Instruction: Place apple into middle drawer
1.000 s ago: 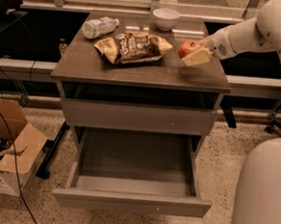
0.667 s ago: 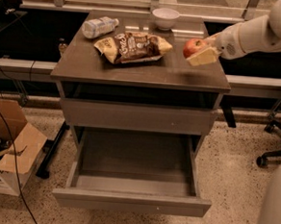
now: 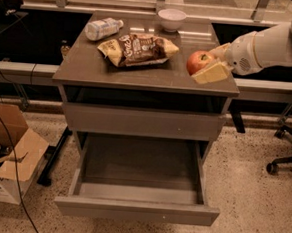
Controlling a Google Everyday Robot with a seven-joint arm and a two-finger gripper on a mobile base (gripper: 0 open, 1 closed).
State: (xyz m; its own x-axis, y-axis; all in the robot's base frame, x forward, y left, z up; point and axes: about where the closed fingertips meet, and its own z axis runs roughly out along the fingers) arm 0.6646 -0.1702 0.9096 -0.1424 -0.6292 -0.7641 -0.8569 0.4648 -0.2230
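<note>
The gripper [image 3: 208, 66] is at the right edge of the cabinet top [image 3: 84, 66], on a white arm [image 3: 271, 47] that reaches in from the right. It is clamped around the apple [image 3: 197, 61], with one yellow finger [image 3: 212, 73] in front of it and one behind. The apple hangs just over the top. Left of the gripper lies a snack bag [image 3: 138, 49]. Farther left is a bottle [image 3: 103, 29] on its side. A white bowl [image 3: 171, 19] is behind, to the left. Low down, in front of the gripper, the drawer [image 3: 137, 210] is pulled open. Right above it is a shut drawer front [image 3: 143, 122].
</note>
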